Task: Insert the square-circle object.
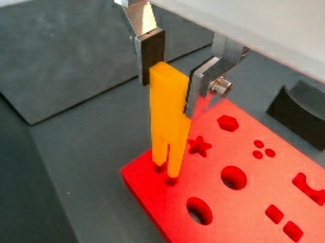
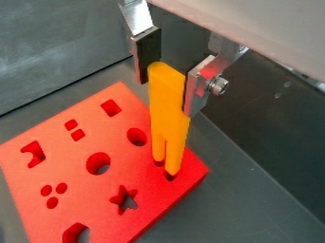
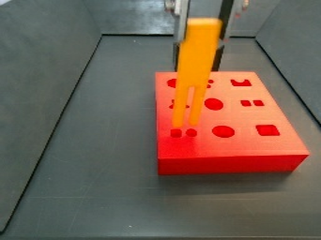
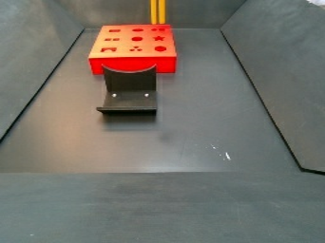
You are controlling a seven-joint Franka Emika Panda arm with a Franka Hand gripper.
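Observation:
The square-circle object point(image 1: 166, 114) is an orange-yellow bar that stands upright, prongs down, over a corner of the red block point(image 1: 260, 204). It shows in both wrist views point(image 2: 168, 119) and both side views point(image 3: 196, 66) point(image 4: 159, 11). My gripper point(image 1: 174, 84) is shut on the bar's top end, one finger on each side, as the other wrist view point(image 2: 172, 84) also shows. The prong tips are a little above the block's top face by two small holes point(image 3: 183, 134).
The red block point(image 3: 251, 150) has several other shaped holes and lies on the dark floor between sloping walls. A dark grey curved holder point(image 4: 128, 90) stands in front of the block point(image 4: 133, 59) in one side view and shows in a wrist view point(image 1: 302, 112).

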